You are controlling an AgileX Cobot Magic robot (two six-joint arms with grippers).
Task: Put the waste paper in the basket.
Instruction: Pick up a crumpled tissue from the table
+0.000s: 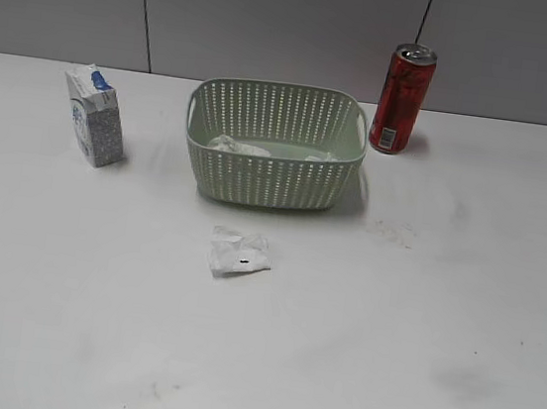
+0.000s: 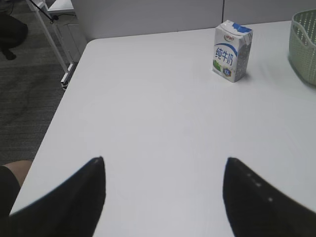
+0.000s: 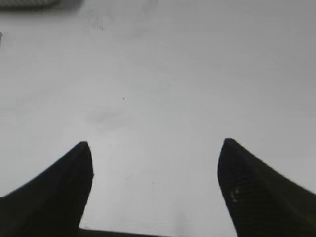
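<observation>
The pale green slotted basket [image 1: 272, 179] stands at the back middle of the white table. Two crumpled white paper scraps lie inside it, one at the left [image 1: 236, 146] and one at the right [image 1: 321, 158]. A small squarish white wad [image 1: 239, 253] with a tiny black mark lies on the table just in front of the basket. Neither gripper shows in the exterior view. My left gripper [image 2: 164, 163] is open and empty over bare table; the basket's edge [image 2: 303, 44] shows at the far right of that view. My right gripper [image 3: 155, 145] is open and empty over bare table.
A white-and-blue milk carton [image 1: 95, 116] stands upright left of the basket; it also shows in the left wrist view [image 2: 232, 51]. A tall red can [image 1: 402, 99] stands right of the basket. The table's left edge [image 2: 54, 118] drops to a dark floor.
</observation>
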